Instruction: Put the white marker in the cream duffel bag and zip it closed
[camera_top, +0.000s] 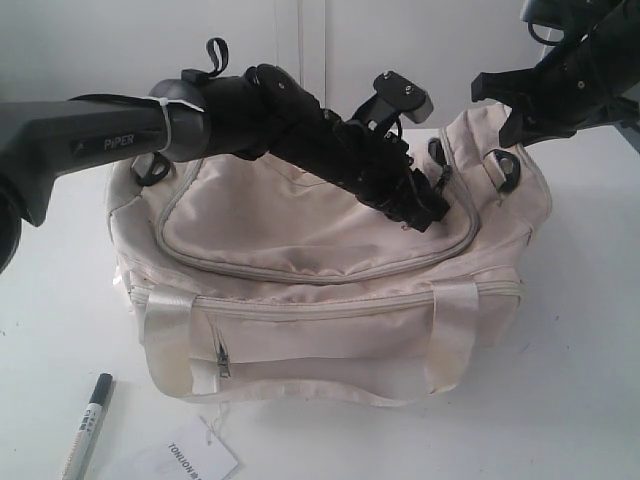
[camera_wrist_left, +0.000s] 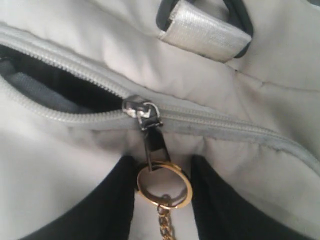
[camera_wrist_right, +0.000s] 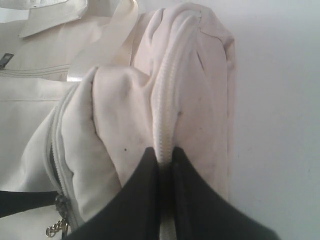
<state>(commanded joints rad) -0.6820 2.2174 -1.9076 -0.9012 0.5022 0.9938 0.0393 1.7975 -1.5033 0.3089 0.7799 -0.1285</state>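
Note:
The cream duffel bag (camera_top: 300, 260) lies on the white table. Its curved top zip (camera_wrist_left: 75, 70) gapes a little beside the slider (camera_wrist_left: 142, 111), showing dark lining. My left gripper (camera_top: 425, 210) reaches over the bag's top to its curved zip. Its fingers (camera_wrist_left: 162, 165) touch both sides of the gold ring pull (camera_wrist_left: 164, 184), shut on it. My right gripper (camera_top: 515, 120) is at the bag's right end and pinches the raised zip seam (camera_wrist_right: 162, 110); its jaws (camera_wrist_right: 165, 155) are shut on it. The white marker (camera_top: 88, 425) lies on the table in front of the bag's left corner.
A white printed paper tag (camera_top: 185, 462) lies by the marker at the front edge. The bag's shiny straps (camera_top: 170, 335) hang down its front, beside a small front pocket zip (camera_top: 222, 355). A black end ring (camera_top: 505, 168) sits at the bag's right end.

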